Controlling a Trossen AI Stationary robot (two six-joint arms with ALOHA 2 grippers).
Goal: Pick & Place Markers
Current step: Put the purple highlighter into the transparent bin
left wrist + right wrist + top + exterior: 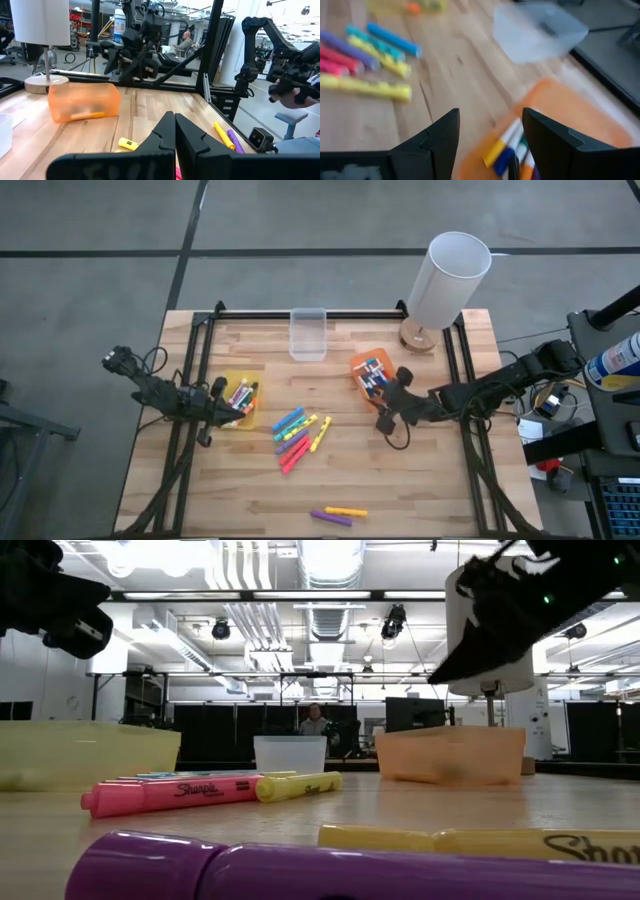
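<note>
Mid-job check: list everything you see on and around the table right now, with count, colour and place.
Loose markers: about seven, blue, yellow, pink and purple, clustered at the table's middle.
Stray pair: one purple, one yellow, near the front edge.
Orange bin: one, right of centre, holding several white-barrelled markers.
Yellow bin: one, left side, holding several markers.
Clear bin: one, at the back edge; nothing seen inside.
Lamp: one, white shade on a wooden base, back right corner.
Person: one, seated far behind the table.
Left gripper: shut, at the yellow bin.
Right gripper: open, holding nothing, just in front of the orange bin.
</note>
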